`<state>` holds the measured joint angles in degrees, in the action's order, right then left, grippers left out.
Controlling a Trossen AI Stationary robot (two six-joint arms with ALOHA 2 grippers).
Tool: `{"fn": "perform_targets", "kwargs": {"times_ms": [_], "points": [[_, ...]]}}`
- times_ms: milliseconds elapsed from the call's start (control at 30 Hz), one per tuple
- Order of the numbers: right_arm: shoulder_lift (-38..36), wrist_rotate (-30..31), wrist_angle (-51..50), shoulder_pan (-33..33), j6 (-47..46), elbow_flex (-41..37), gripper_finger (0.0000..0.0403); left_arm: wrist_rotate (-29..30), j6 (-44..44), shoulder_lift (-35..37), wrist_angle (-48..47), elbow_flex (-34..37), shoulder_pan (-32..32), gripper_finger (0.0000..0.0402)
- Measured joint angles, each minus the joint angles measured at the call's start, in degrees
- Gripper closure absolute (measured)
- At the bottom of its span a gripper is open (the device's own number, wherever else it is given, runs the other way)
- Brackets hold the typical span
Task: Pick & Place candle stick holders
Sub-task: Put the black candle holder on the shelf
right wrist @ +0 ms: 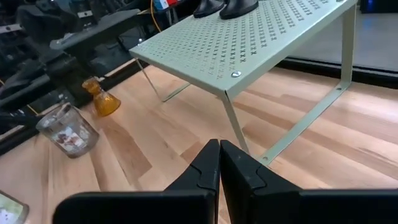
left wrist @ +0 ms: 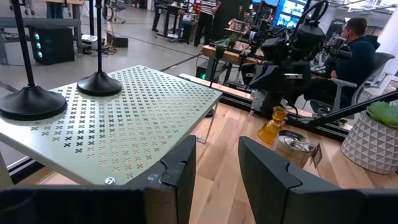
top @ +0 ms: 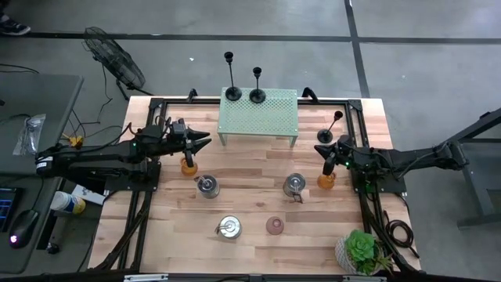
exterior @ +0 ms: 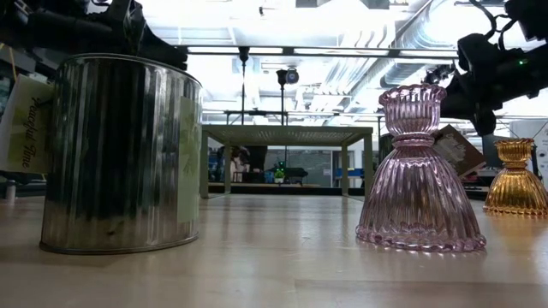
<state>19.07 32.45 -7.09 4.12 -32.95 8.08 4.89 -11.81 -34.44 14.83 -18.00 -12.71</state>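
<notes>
Two candlesticks [top: 232, 78] stand upright on the far left part of the green perforated shelf [top: 270, 117], side by side, round bases flat on the mesh and stems vertical. In the left wrist view you see those bases [left wrist: 31, 102] close together near one edge of the shelf. The third candlestick [top: 332, 128] is off the shelf, to its right, near the counter's [top: 250, 204] far right side. From above it leans, cup toward the far right and foot toward the right hand; you cannot tell whether its base rests on the counter.

Your right hand [top: 326, 153] sits just near of that third candlestick, fingers [right wrist: 208, 165] pressed together with nothing between them, above an amber glass holder [top: 326, 180]. Your left hand [top: 205, 139] hovers at the shelf's left end, fingers [left wrist: 180, 171] a little apart and gripping nothing, with another amber holder [top: 189, 165] just near of it.

Nearer on the counter are two glass jars [top: 207, 186], a tin [top: 229, 227], a pink glass holder [top: 275, 225] and a potted succulent [top: 361, 251] at the near right corner. In the low view the tin [exterior: 120, 154] carries a pale tag with script that looks like "Peaceful Time". A seated person [left wrist: 357, 46] shows beyond the counter.
</notes>
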Motion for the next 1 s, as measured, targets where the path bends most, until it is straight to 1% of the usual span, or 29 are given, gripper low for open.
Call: {"fn": "perform_targets", "kwargs": {"times_ms": [167,367,500,567,700,833,900,1000], "points": [[0.00,-1.32,0.48,0.00,-0.67,0.00,0.0399,0.02,-0.02,0.00,-0.01,0.00,0.00,0.0284],[0.00,-1.47,0.52,-0.01,-1.75,0.02,0.0399,0.04,-0.02,0.01,-0.02,-0.01,0.00,0.0284],[0.02,-0.25,0.51,-0.08,-1.81,0.02,0.0399,0.06,-0.02,0.00,-0.02,-0.04,0.00,0.0284],[0.00,0.54,1.07,-0.11,-3.33,0.02,0.0399,0.07,-0.02,0.00,-0.02,-0.04,0.00,0.0284],[0.00,0.13,2.60,-0.11,-6.71,0.11,0.0399,0.05,-0.04,0.00,-0.02,-0.04,0.00,0.0284],[0.00,-0.01,2.64,-0.11,-5.35,0.11,0.0399,0.05,-0.04,0.00,-0.02,-0.04,0.00,0.0284],[0.00,0.87,2.52,-0.15,-3.86,0.11,0.0399,0.07,-0.04,0.01,-0.02,-0.04,-0.01,0.0284],[0.02,0.55,2.36,-0.13,-2.50,0.11,0.0391,0.07,-0.04,0.00,-0.02,-0.04,0.00,0.0284]]}}
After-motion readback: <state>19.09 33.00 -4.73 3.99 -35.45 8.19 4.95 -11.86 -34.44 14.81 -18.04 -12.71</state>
